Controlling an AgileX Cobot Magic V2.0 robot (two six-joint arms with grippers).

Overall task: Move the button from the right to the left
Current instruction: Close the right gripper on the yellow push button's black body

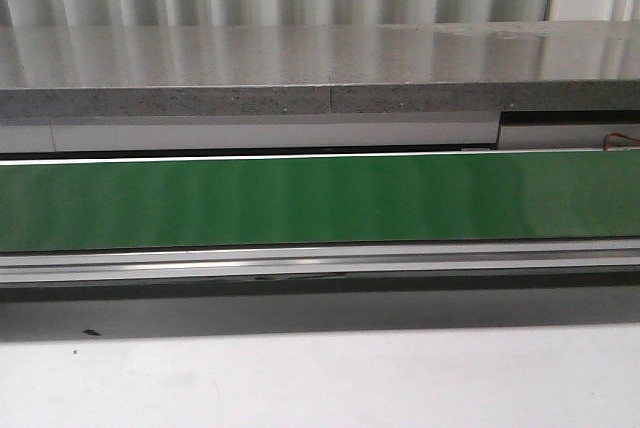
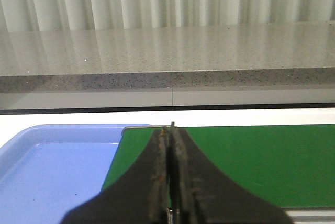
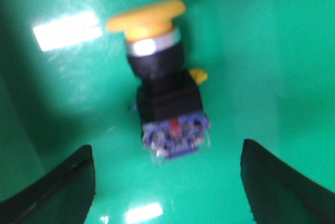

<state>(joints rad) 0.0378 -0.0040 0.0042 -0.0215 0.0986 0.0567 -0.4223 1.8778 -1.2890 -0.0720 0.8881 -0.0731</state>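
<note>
The button point(image 3: 163, 88) lies on its side on a green surface in the right wrist view, yellow mushroom cap away from the fingers, blue-and-grey contact block toward them. My right gripper point(image 3: 167, 182) is open, its two black fingers point(image 3: 63, 187) wide apart on either side, just short of the block and not touching it. My left gripper point(image 2: 171, 130) is shut and empty, its tips over the left end of the green belt point(image 2: 251, 161). The front view shows neither gripper nor the button.
A blue tray point(image 2: 52, 166) sits just left of the belt's end in the left wrist view. A grey stone counter point(image 1: 320, 73) runs behind the green belt point(image 1: 320, 198), with a metal rail and white tabletop point(image 1: 320, 378) in front.
</note>
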